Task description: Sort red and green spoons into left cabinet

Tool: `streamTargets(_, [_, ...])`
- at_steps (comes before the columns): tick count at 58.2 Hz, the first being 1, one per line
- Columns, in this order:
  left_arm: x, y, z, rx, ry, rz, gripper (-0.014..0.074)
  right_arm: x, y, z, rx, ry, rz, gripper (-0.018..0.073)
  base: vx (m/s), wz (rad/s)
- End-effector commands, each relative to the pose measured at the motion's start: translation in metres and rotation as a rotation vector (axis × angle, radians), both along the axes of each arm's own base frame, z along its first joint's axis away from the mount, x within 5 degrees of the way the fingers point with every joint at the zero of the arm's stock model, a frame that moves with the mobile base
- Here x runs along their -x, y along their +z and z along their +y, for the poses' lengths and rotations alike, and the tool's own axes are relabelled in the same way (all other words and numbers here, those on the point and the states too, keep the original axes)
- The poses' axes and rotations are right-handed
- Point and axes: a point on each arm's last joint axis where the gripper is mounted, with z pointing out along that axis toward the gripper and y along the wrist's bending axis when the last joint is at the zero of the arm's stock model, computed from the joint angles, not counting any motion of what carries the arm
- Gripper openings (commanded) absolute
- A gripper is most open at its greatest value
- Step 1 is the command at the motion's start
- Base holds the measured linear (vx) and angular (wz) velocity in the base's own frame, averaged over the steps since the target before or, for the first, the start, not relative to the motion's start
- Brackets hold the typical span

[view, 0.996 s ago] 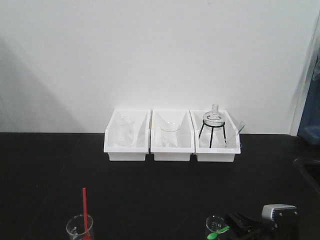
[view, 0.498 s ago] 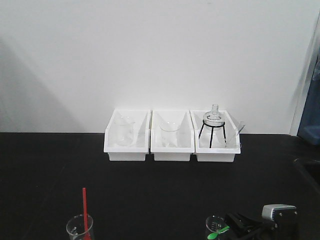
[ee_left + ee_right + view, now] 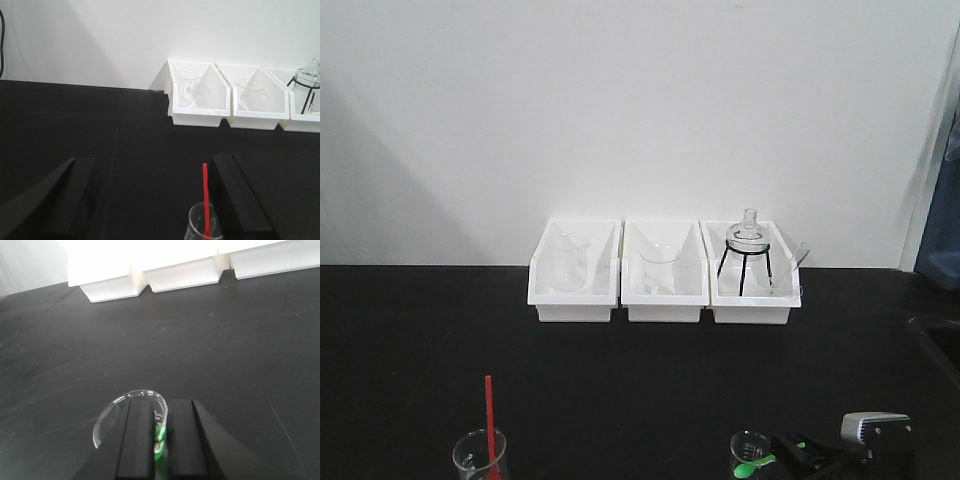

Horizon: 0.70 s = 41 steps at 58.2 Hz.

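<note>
1. Between the narrow jaws of the right gripper [image 3: 159, 406], the green spoon [image 3: 160, 434] is pinched, its end in a beaker [image 3: 107, 421].
2. Between the wide jaws of the left gripper [image 3: 148, 160], the red spoon [image 3: 205, 192] stands in a second beaker [image 3: 196, 226], near 1 jaw.

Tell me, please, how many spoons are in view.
2. The red spoon stands in the front-left beaker; the green spoon lies in the front-right beaker, gripped by the right gripper. No others show.

Left gripper [image 3: 150, 160] hovers, jaws spread wide. Right gripper [image 3: 160, 407], at 5 o'clock in the front view, pinches the green spoon [image 3: 159, 445].
</note>
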Motion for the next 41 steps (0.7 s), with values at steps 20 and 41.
streamTargets(20, [-0.001, 0.019, 0.000, 0.022, 0.009, -0.112, 0.0561, -0.006, 0.026, 0.001, -0.060, 0.008, -0.165, -0.0015, 0.00, 0.00])
streamTargets(41, [-0.001, 0.018, 0.000, 0.022, 0.007, -0.101, 0.0561, -0.006, 0.032, 0.002, -0.099, 0.022, -0.226, -0.0009, 0.00, 0.00])
